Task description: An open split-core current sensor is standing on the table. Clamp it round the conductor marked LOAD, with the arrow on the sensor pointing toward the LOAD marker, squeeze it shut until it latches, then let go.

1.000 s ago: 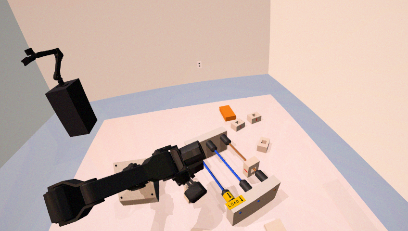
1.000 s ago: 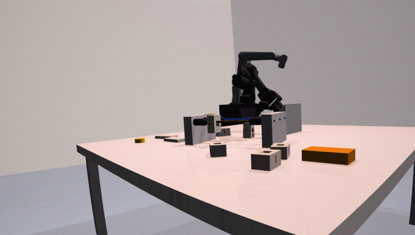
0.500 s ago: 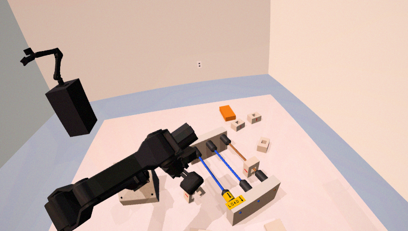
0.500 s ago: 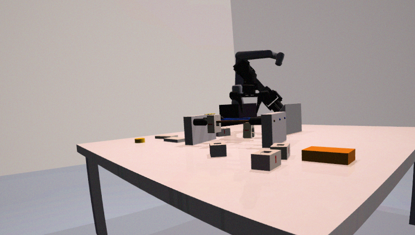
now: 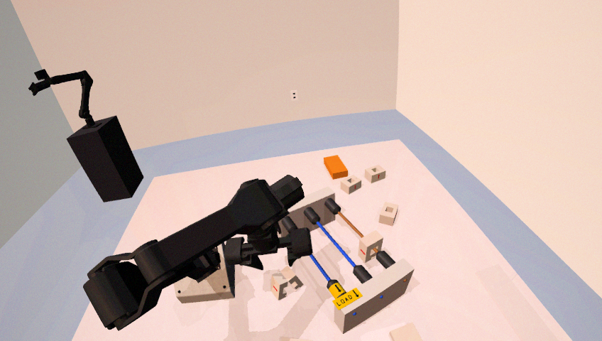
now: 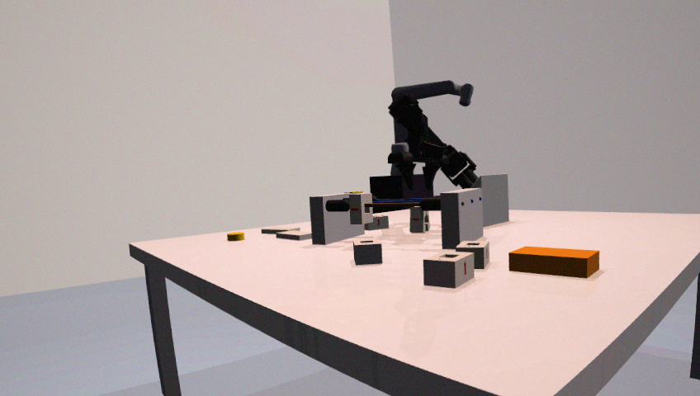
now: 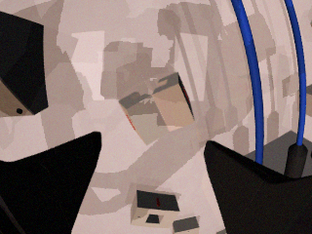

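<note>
The open split-core sensor [image 5: 277, 286] [image 6: 416, 220] [image 7: 175, 109] is a small beige block with a red arrow, standing on the table beside the conductors with its two halves apart. My gripper [image 5: 275, 263] [image 6: 419, 188] [image 7: 154, 143] is open and empty above the sensor, which shows beyond the fingertips in the wrist view. The LOAD conductor [image 5: 319, 266] [image 7: 255, 97] is the outer blue cable; the yellow LOAD marker [image 5: 347, 298] with its black arrow is at its near end. Part of this conductor is hidden behind my gripper in the top view.
A closed sensor [image 5: 365, 246] [image 6: 358, 215] surrounds the brown conductor [image 5: 350, 224]. Grey end blocks [image 5: 380, 298] [image 6: 461, 220] hold the conductors. Several closed sensors [image 5: 387, 217] [image 6: 367, 253] [image 7: 145, 214] and an orange block [image 5: 336, 165] [image 6: 547, 262] stand around. A yellow disc [image 6: 235, 237] lies at the table's far left.
</note>
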### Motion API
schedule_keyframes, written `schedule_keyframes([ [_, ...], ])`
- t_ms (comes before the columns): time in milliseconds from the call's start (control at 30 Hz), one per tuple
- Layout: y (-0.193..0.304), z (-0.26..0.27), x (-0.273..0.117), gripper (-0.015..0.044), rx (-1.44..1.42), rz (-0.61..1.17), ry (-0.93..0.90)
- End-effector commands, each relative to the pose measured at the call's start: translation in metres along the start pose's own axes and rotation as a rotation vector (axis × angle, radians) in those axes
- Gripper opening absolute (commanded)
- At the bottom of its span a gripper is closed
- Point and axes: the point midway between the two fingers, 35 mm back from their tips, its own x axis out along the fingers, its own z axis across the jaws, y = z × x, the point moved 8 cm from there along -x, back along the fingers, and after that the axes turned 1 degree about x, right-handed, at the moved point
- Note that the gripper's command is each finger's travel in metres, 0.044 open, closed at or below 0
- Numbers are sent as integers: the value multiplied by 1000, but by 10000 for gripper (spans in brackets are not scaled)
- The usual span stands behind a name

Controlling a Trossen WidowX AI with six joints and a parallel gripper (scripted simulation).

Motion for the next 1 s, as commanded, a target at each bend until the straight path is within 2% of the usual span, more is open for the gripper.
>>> schedule_keyframes([
  [0,-9,-18,-3,320,-551,25,-77],
  [967,-8,-18,34,320,-551,23,-76],
])
